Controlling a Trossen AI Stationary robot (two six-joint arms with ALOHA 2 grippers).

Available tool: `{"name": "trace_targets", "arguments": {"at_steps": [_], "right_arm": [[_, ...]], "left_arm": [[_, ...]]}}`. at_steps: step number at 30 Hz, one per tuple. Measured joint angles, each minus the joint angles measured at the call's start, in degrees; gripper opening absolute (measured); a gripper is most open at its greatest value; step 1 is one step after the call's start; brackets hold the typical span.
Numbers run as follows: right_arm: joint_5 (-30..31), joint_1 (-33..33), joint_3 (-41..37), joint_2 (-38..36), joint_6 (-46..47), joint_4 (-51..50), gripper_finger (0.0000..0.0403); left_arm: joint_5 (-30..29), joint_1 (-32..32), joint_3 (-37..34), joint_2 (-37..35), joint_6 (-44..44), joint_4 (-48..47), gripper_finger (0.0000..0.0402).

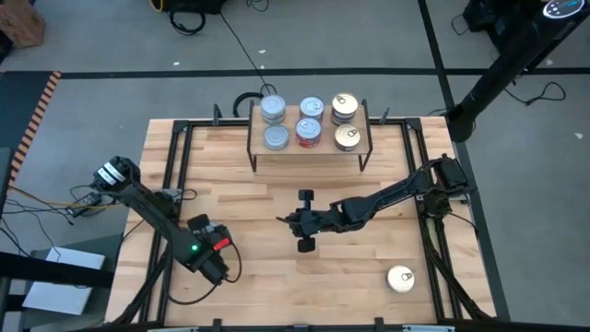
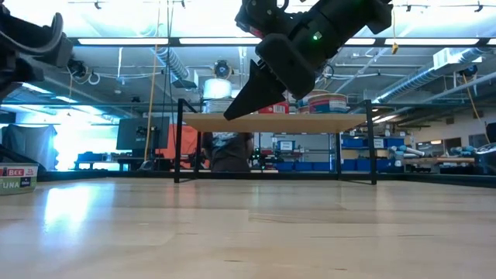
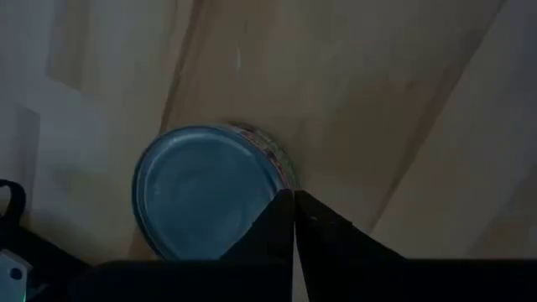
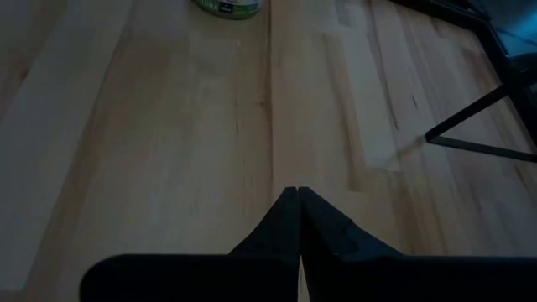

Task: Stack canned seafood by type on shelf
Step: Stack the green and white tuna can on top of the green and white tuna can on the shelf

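The tabletop (image 1: 277,203) is almost bare, so I'm near the end. The shelf (image 1: 308,150) at upper centre carries tins (image 1: 308,121) grouped silver, red, gold. One gold tin (image 1: 400,278) sits lower right, and one blue-topped tin (image 3: 205,191) lies under my left pincer (image 3: 294,195), clenched empty beside it. Right pincer (image 1: 285,220), mid-frame, is clenched on nothing.

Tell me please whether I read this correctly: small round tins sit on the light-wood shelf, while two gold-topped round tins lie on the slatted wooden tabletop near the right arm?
Not quite: only one gold-topped round tin lies on the slatted wooden tabletop near the right arm, as the high view shows. The small round tins on the light-wood shelf are correct.
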Motion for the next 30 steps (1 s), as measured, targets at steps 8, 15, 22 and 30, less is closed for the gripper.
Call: {"name": "trace_targets", "arguments": {"at_steps": [8, 15, 22, 30], "right_arm": [[0.00, 0.02, 0.00, 0.02, -0.01, -0.21, 0.0009], [-0.01, 0.02, 0.00, 0.02, 0.01, -0.19, 0.0009], [-0.02, 0.02, 0.00, 0.02, 0.01, -0.16, 0.0009], [-0.02, 0.04, 0.00, 0.02, 0.01, -0.20, 0.0009]], "left_arm": [[0.24, -0.02, -4.06, -0.15, -1.42, 2.52, 0.0058], [1.16, -0.02, -6.08, 0.02, -1.60, 5.84, 0.0101], [1.12, -0.02, -3.72, 0.04, -1.68, 1.73, 0.0107], [0.32, 0.00, -1.90, 0.00, -4.43, -4.70, 0.0107]]}}
